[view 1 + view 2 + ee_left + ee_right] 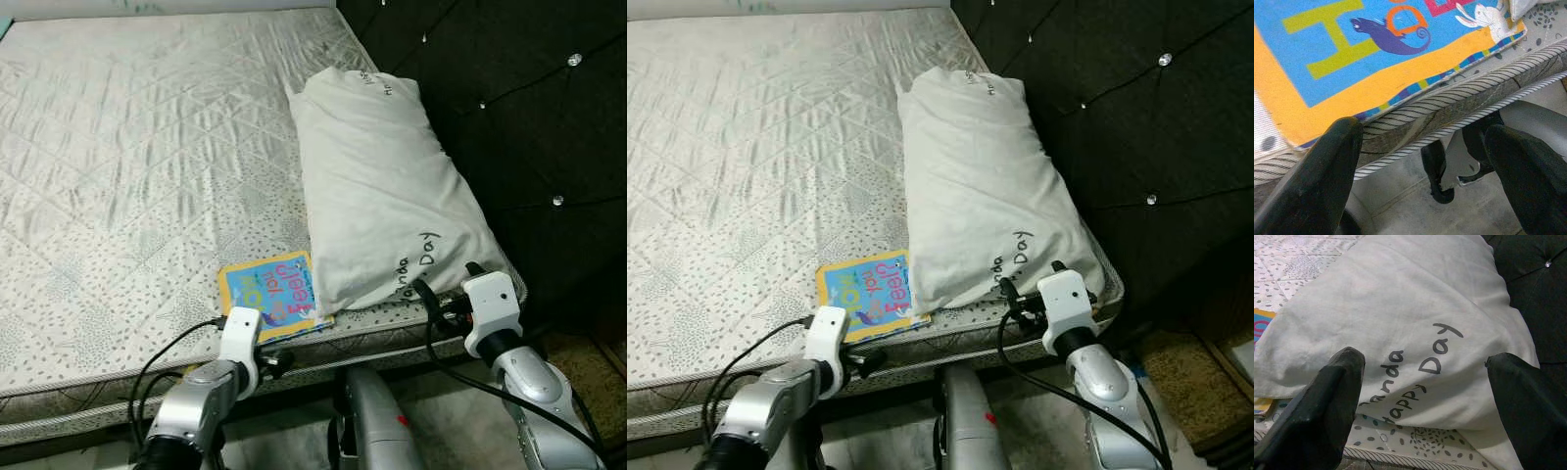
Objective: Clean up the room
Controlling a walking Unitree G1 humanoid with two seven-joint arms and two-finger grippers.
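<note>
While a quilted bare mattress spans the bed, a white pillow lettered "Happy Day" lies along its dark tufted headboard, overlapping a blue-and-orange picture book at the near edge. Left gripper is low at the mattress edge and right gripper hovers alongside, both with fingers spread apart.

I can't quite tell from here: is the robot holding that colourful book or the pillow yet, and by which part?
Nothing is held. The left gripper is open at the mattress edge just short of the book; the right gripper is open before the pillow.
</note>
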